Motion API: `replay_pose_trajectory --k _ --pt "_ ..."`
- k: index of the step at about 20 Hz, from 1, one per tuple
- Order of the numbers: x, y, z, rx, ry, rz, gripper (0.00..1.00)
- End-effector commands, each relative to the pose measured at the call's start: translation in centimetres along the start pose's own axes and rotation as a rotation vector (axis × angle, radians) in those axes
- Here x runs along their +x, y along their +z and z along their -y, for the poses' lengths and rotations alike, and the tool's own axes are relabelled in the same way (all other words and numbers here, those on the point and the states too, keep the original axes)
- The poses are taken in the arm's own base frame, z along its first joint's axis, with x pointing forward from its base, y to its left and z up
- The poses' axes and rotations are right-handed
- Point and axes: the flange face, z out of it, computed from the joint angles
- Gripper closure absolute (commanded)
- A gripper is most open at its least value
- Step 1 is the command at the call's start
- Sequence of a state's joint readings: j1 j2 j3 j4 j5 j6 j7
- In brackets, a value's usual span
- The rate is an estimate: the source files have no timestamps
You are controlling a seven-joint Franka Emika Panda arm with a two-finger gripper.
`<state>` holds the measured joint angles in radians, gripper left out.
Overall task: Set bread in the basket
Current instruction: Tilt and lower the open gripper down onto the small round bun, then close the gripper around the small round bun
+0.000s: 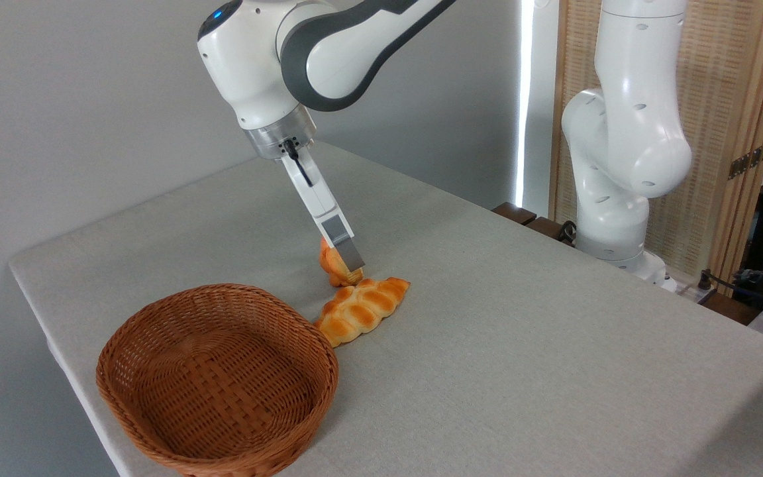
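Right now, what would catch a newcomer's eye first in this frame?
The white robot arm's gripper slants down at mid-table onto the small orange-golden round bun, its visible finger in front of it. Just in front lies a flat braided golden loaf. The empty reddish-brown oval wicker basket sits near the table's front-left corner.

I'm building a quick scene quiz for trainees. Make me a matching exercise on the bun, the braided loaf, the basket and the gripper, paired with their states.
1. bun
2. braided loaf
3. basket
4. gripper

a. empty, at the table's near left
b. lying flat beside the basket's rim
c. down at the bun
d. behind the loaf, partly hidden by a finger

Pairs: 1-d, 2-b, 3-a, 4-c
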<state>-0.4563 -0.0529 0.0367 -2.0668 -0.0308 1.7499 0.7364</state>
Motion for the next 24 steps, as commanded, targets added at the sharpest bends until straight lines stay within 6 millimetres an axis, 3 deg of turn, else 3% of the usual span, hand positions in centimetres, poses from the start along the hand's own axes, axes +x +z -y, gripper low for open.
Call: replay_pose_trajectory --k 1,9,11,14,16,24 --pt "0.64 0.45 0.31 0.014 0.016 -0.018 0.0" --pt "1.11 1.15 0.34 0.008 0.018 -0.007 0.0" --pt "1.24 1.23 0.24 0.007 0.023 -0.005 0.12" --pt "1.26 1.16 0.25 0.008 0.023 -0.007 0.37" --pt "1.26 1.16 0.25 0.008 0.026 -0.007 0.43" --pt "1.15 1.15 0.37 0.008 0.023 -0.007 0.45"
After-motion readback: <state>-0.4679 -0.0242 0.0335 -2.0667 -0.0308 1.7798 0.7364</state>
